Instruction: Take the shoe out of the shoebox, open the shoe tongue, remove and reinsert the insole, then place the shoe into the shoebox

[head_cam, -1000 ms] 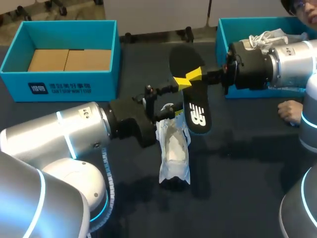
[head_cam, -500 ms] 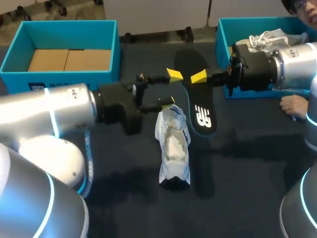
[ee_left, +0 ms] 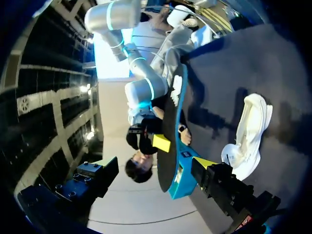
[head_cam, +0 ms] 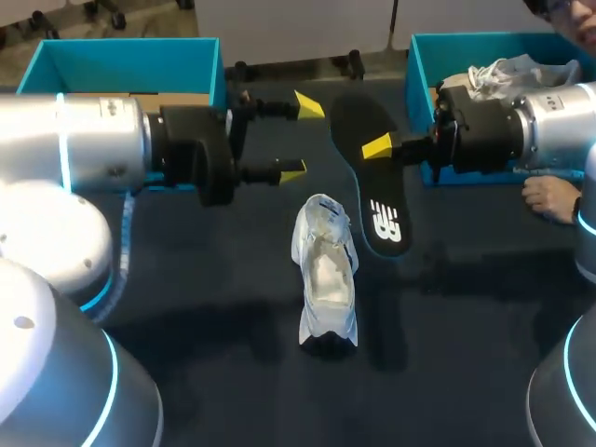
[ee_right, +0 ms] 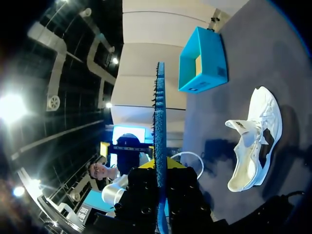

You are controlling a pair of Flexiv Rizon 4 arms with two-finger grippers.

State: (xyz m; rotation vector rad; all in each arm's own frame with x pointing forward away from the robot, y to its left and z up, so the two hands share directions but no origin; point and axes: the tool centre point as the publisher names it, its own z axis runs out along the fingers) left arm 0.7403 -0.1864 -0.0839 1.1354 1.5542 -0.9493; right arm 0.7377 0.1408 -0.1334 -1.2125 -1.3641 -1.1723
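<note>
Our left gripper (head_cam: 301,138) hangs with its fingers spread wide and nothing between them, in front of the open teal cardboard shoebox (head_cam: 121,63) at the table's far left. Our right gripper (head_cam: 374,149) is pinching the black foam insole (head_cam: 372,182) near its middle, holding it above the dark table (head_cam: 186,307). The white mesh sneaker (head_cam: 326,275) lies on the table beside the insole's nearer end, apart from both grippers. A second teal box (head_cam: 417,58) stands at the far right, and a person's hand (head_cam: 549,198) rests on the table near it.

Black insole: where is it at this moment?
Head view, right of centre: the flat black insole is held in the right hand, just right of the white shoe.
</note>
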